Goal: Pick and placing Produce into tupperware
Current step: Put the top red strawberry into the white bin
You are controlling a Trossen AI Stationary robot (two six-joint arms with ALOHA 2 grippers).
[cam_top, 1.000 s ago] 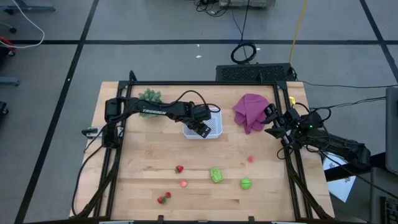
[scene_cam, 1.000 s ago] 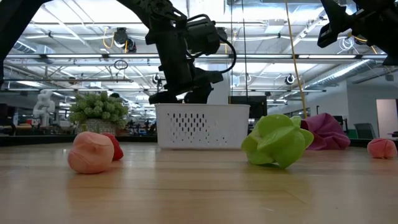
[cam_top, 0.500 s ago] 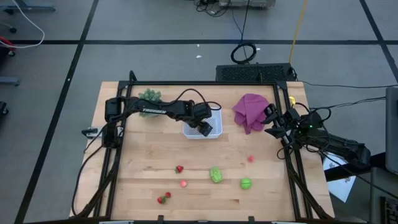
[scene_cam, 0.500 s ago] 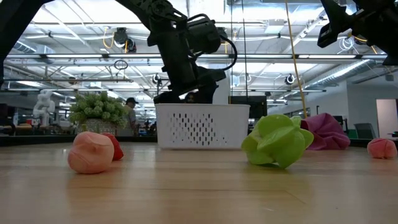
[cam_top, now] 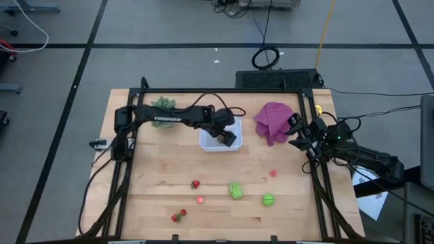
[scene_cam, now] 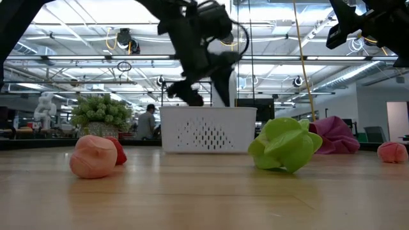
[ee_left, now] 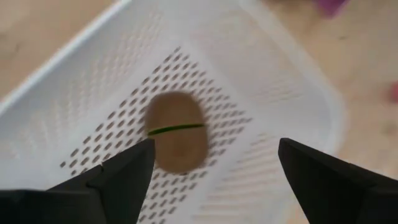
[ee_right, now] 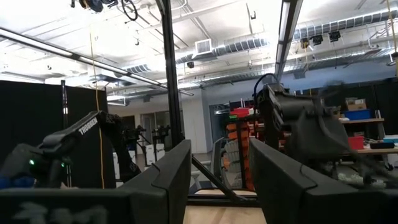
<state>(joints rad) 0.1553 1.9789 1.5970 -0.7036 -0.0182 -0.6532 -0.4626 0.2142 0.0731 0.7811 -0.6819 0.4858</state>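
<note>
Right now the left gripper (cam_top: 229,139) hangs over the white basket (cam_top: 209,141) near the back middle of the tabletop (cam_top: 156,176), its jaws spread wide apart with nothing between them. From its wrist camera, the brown oval (ee_left: 178,140) lies flat on the perforated floor of the basket, clear of both fingers (ee_left: 118,180), with a thin green line across it. The other produce sits on the bare wood toward the front: a leafy green piece (cam_top: 235,190), a round green ball (cam_top: 268,199), a red bit (cam_top: 195,184), a pink bit (cam_top: 201,200), a red and green pair (cam_top: 179,215) nearest the front edge, and a pink bit (cam_top: 273,173) off to the right. A purple cloth (cam_top: 272,120) lies bunched just right of the basket, and a spiky green plant (cam_top: 163,105) stands at the back left. The right gripper (cam_top: 296,132) waits at the right edge beside the cloth, jaws parted and empty.
</note>
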